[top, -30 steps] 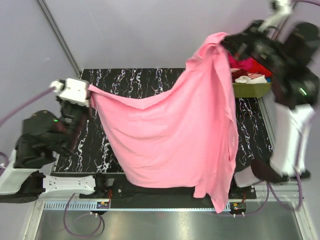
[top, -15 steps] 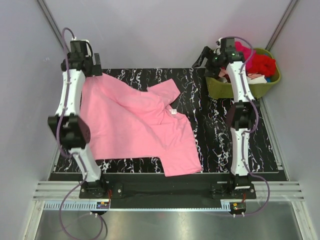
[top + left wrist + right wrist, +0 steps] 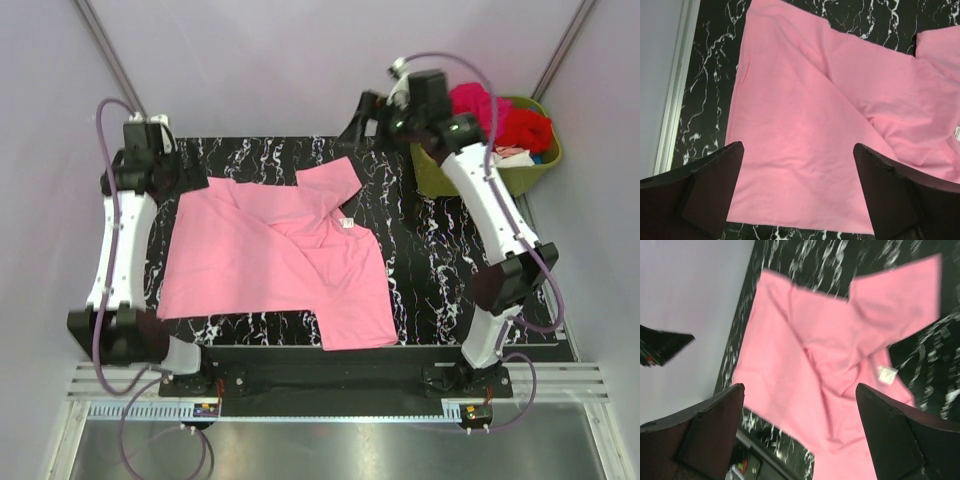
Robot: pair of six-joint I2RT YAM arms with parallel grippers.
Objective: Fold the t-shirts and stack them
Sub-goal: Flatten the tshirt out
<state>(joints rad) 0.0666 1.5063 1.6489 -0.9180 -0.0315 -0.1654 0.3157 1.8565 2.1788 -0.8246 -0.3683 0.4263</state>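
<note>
Hovering above the far left corner of the black marbled table (image 3: 440, 270), the left gripper (image 3: 185, 180) (image 3: 797, 146) has its fingers spread wide and nothing between them. Its wrist view looks down at a slant onto pink cloth.

The pink t-shirt (image 3: 260, 270) (image 3: 805, 150) (image 3: 805, 390) lies on the left and middle of the table, mostly flat but not yet folded square. A diagonal crease runs from its far left corner toward the middle, where the cloth is doubled over itself. One short sleeve (image 3: 332, 180) points toward the far edge, and a small white label (image 3: 347, 222) (image 3: 886, 374) shows near the rumpled middle. One corner of the shirt reaches the near edge of the table.

Right of the sleeve, the right gripper (image 3: 362, 118) (image 3: 800, 387) hangs over the far edge, clear of the cloth, its fingers wide apart and empty.

At the far right corner stands an olive-green tub (image 3: 500, 178) holding a magenta tee (image 3: 470, 100), a red tee (image 3: 525, 128) and some pale cloth.
</note>
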